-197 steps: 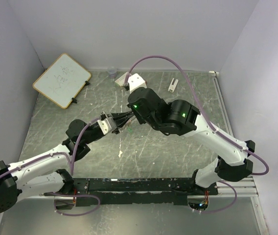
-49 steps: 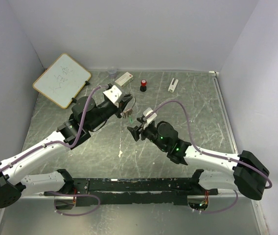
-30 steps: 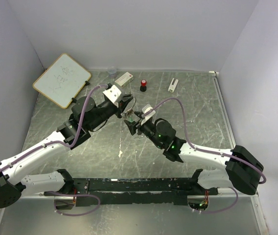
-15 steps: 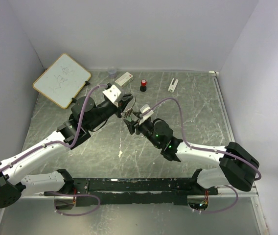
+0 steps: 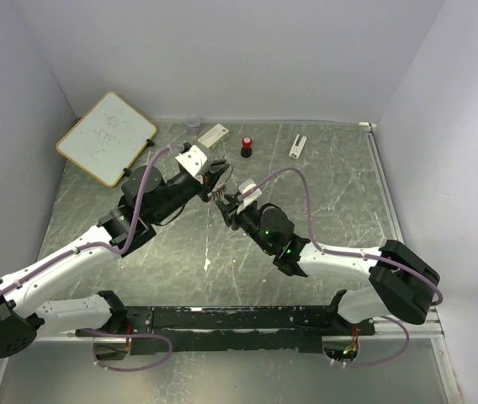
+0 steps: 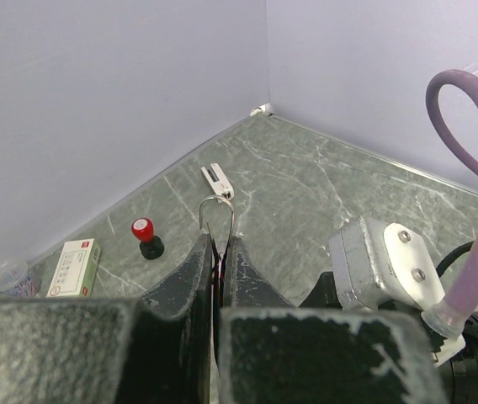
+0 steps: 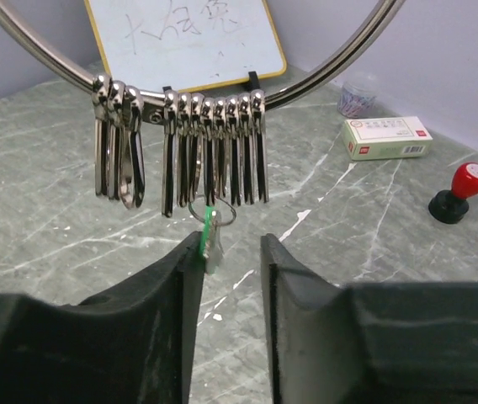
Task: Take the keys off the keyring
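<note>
My left gripper (image 5: 219, 178) is shut on the keyring and holds it above the table. In the left wrist view a thin wire loop of the keyring (image 6: 216, 210) sticks up past the shut fingers (image 6: 197, 269). The right wrist view shows a big silver ring (image 7: 323, 71) with several metal hangers. A small ring below them carries the green-headed key (image 7: 209, 234). My right gripper (image 7: 228, 244) is open, and the green key hangs between its fingers, close to the left one. In the top view the right gripper (image 5: 225, 204) sits just under the left one. No black-headed key shows.
A whiteboard (image 5: 106, 136) leans at the back left. Along the back wall stand a plastic cup (image 5: 193, 124), a small white box (image 5: 213, 135), a red-and-black stamp (image 5: 246, 147) and a white clip (image 5: 297, 146).
My right gripper has moved down and to the left, closing in under the hanging keys. The left gripper has raised and turned the keyring.
</note>
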Controlling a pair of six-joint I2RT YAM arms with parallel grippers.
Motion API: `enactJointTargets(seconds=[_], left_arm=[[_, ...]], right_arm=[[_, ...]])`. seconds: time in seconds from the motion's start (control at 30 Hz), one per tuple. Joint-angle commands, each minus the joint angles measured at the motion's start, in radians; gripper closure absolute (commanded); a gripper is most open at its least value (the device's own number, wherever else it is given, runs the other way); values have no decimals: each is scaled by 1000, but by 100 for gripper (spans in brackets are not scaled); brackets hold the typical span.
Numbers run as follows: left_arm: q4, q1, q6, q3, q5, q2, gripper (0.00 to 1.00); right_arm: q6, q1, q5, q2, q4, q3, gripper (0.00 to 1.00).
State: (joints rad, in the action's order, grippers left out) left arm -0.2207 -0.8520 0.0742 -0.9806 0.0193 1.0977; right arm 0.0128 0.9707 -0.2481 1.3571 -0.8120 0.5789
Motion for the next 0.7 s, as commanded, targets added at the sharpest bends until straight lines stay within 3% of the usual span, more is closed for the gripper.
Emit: enactJointTargets(seconds=[0.0,0.2,0.47,0.67], left_arm=[[-66,4,0,-7,14,8,93],[-97,5,5,-3,47,40,93],[-120,5,13,-18,73,89,93],[-148,4,23,-17,135,109,82]], right_arm=[[7,4,-8,-21,-11,29,73],[12,4,-10,-75,78,31,100],[-3,3,-52,-165,203,43,100],[-15,4,-81,-158,397,149,100]])
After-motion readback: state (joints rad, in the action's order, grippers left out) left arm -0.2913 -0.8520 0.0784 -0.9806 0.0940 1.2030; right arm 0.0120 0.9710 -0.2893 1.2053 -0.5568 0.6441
